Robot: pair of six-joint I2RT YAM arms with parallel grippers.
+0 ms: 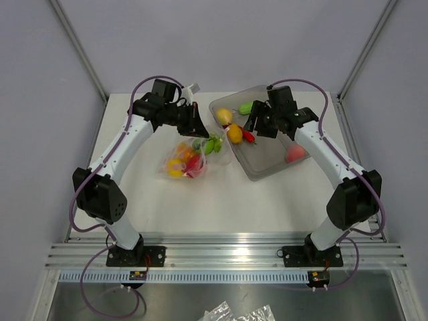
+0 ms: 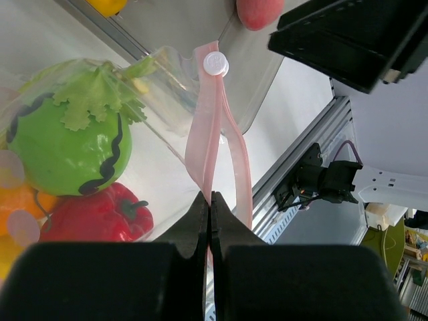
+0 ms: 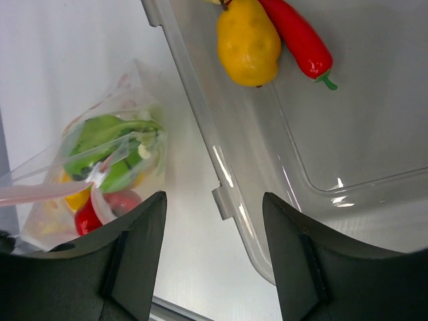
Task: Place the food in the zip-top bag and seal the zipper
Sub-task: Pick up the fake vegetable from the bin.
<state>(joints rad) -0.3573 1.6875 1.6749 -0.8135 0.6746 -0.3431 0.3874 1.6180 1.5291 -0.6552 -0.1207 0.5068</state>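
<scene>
The zip-top bag (image 1: 187, 159) lies on the table left of the tray, with several pieces of food inside. My left gripper (image 2: 210, 200) is shut on the bag's pink zipper (image 2: 206, 130), just below the white slider (image 2: 215, 63). Through the plastic a green striped fruit (image 2: 67, 140) and a red pepper (image 2: 93, 217) show. My right gripper (image 3: 214, 195) hangs open and empty over the near left rim of the grey tray (image 3: 348, 134). A yellow fruit (image 3: 249, 43) and a red chili (image 3: 297, 37) lie in that tray, beyond the fingertips.
The tray (image 1: 267, 164) also holds a yellow lemon (image 1: 224, 117), a green piece (image 1: 246, 107) and a pink piece (image 1: 295, 154). Aluminium rails (image 1: 221, 254) run along the near table edge, and frame posts stand at the back corners.
</scene>
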